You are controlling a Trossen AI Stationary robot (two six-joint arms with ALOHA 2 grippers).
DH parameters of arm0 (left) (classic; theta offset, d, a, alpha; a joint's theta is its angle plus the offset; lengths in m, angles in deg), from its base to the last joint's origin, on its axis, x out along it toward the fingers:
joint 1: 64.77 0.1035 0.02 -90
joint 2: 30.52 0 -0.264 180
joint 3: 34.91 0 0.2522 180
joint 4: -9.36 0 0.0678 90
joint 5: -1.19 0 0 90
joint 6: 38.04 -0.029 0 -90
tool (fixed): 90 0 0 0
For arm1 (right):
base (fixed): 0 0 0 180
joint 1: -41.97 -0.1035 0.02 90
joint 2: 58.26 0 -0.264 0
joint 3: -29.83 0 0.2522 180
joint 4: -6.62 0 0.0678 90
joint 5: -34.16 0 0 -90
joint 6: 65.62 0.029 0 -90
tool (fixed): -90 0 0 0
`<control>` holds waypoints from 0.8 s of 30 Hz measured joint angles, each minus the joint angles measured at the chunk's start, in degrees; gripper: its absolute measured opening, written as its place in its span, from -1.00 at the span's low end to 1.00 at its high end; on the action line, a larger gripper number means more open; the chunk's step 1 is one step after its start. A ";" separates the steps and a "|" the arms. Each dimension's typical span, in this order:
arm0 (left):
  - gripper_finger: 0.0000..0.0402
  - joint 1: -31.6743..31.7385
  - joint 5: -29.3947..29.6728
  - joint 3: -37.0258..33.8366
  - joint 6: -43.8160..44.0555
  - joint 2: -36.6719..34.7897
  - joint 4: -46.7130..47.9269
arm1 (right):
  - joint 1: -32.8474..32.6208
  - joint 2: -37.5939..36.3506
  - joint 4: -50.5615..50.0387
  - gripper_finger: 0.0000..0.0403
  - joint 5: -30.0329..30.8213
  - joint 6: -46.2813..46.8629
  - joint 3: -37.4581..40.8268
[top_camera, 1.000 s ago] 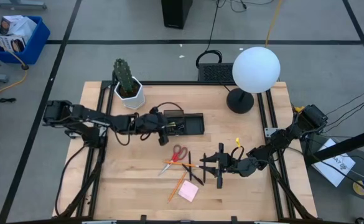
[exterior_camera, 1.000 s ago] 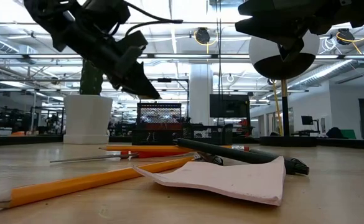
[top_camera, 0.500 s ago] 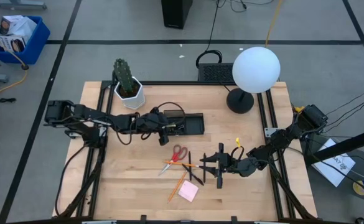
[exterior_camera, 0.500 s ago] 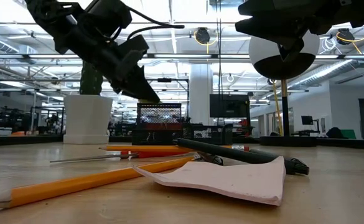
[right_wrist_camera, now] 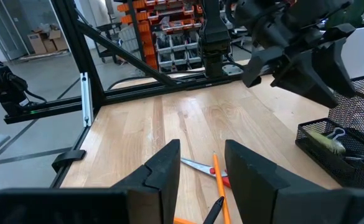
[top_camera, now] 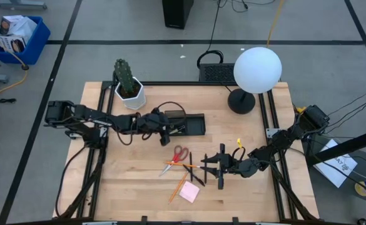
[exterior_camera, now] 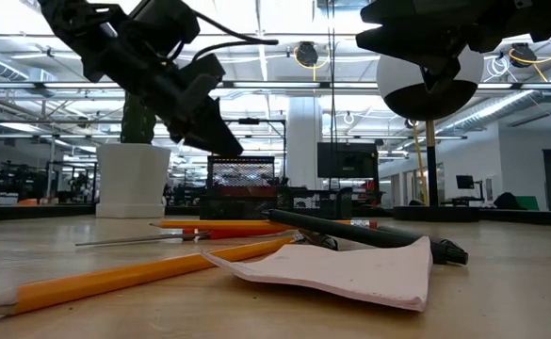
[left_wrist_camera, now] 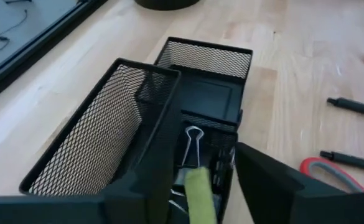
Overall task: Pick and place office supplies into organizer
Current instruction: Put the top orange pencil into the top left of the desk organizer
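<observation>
The black mesh organizer (top_camera: 189,124) sits at mid-table, and one compartment holds a binder clip (left_wrist_camera: 193,140) and a green item (left_wrist_camera: 198,191). My left gripper (top_camera: 166,132) hovers open over the organizer's left end (left_wrist_camera: 191,165), its fingers on either side of that compartment. My right gripper (top_camera: 208,167) is open and hangs just right of the loose supplies (right_wrist_camera: 200,158). On the table lie the red-handled scissors (top_camera: 177,154), orange pencils (top_camera: 178,186), black pens (top_camera: 196,172) and a pink sticky pad (top_camera: 189,192).
A white pot with a cactus (top_camera: 129,89) stands at the far left. A globe lamp (top_camera: 256,72) stands at the far right on a black base. Bare wood lies toward the near left of the table.
My left gripper has shifted very slightly above the organizer's left end. The supplies and my right gripper have stayed put.
</observation>
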 joint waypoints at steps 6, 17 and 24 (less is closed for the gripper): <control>0.16 -0.05 0.01 -0.01 0.50 0.00 0.24 | 0.01 0.00 0.00 -0.41 0.00 0.00 0.00; 0.10 -5.92 -4.56 -0.01 6.11 0.00 0.88 | -0.02 0.00 -1.25 -0.41 -6.61 3.24 0.02; 0.01 -13.37 -4.60 -0.01 8.75 -0.02 2.79 | 1.23 3.49 -5.14 -0.41 -6.23 4.42 -0.16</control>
